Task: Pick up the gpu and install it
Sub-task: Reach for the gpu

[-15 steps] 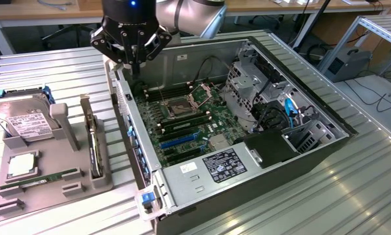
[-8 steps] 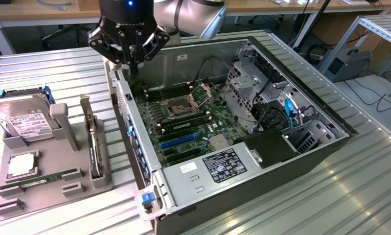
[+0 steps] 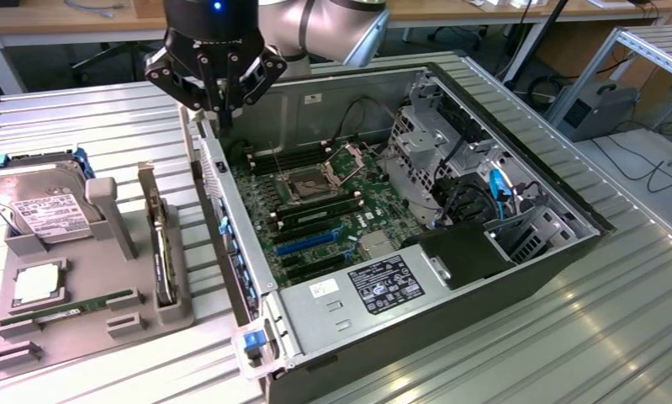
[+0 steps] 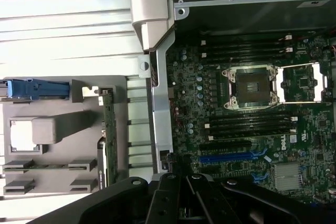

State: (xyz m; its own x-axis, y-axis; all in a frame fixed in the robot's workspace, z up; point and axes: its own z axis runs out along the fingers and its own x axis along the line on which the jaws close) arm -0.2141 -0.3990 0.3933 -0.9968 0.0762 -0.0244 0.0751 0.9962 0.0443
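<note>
The gpu (image 3: pixel 161 244) stands on its long edge in a slot of the grey holder (image 3: pixel 89 324), at the exterior view's left of the open computer case. In the wrist view the gpu (image 4: pixel 108 129) appears edge-on as a thin green strip. My gripper (image 3: pixel 217 109) hangs above the case's left wall at the back, well above and behind the gpu. Its black fingers are shut and hold nothing. The blue expansion slot (image 3: pixel 304 244) on the motherboard (image 4: pixel 231 157) is bare.
A silver hard drive (image 3: pixel 39 202) with blue rails (image 4: pixel 37 88) leans in the holder's back. A memory stick (image 3: pixel 72 305) and a processor (image 3: pixel 33 286) lie in the holder. The case's metal wall (image 4: pixel 157 77) separates holder and motherboard. Cables and a drive cage (image 3: pixel 448 160) fill the case's right side.
</note>
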